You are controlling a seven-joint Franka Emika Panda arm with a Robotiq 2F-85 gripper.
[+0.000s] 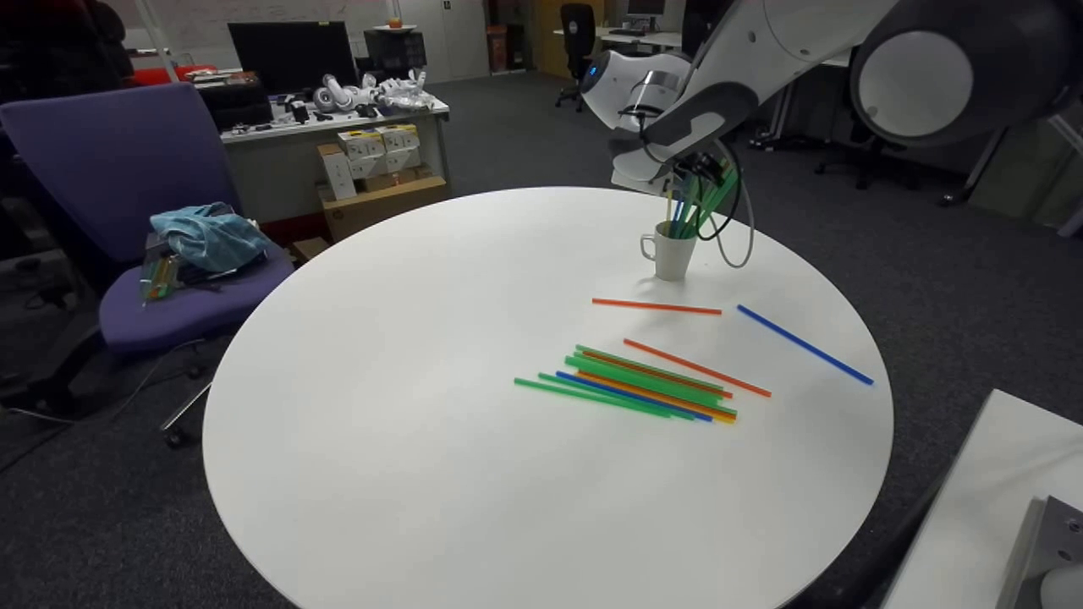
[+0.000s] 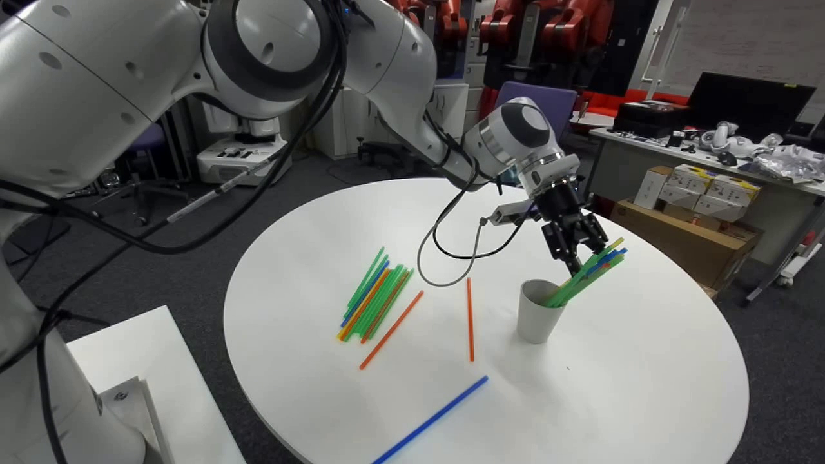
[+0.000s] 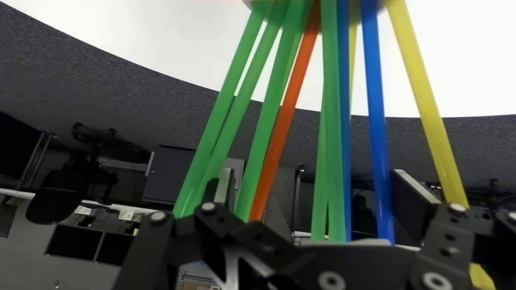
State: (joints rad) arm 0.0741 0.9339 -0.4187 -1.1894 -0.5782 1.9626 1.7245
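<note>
My gripper [image 3: 314, 187] is at the upper ends of the straws [image 2: 583, 280] standing in the mug [image 1: 673, 258]. I have its fingers [image 3: 407, 201] spread wide; in the wrist view several greens, an orange and two blues pass between them, while two greens and a yellow run outside. Whether any straw touches a finger, I cannot tell.

The mug is upright on the table [image 1: 406, 381], its handle visible to me in an exterior view. The straws in it lean over one side of the rim, toward the gripper, and their lower ends are hidden inside.

Near the mug lies an orange straw [image 1: 656, 306]; a second orange one [image 1: 698, 368] lies between it and a pile [image 1: 643, 385] of green, blue, orange and yellow straws. A blue straw [image 1: 804, 344] lies apart.

Beyond the table I see a brown box [image 1: 381, 210] bearing smaller boxes [image 1: 365, 167], and on the chair [image 1: 127, 169] a clear packet [image 1: 161, 271] with coloured contents, too small to name.
</note>
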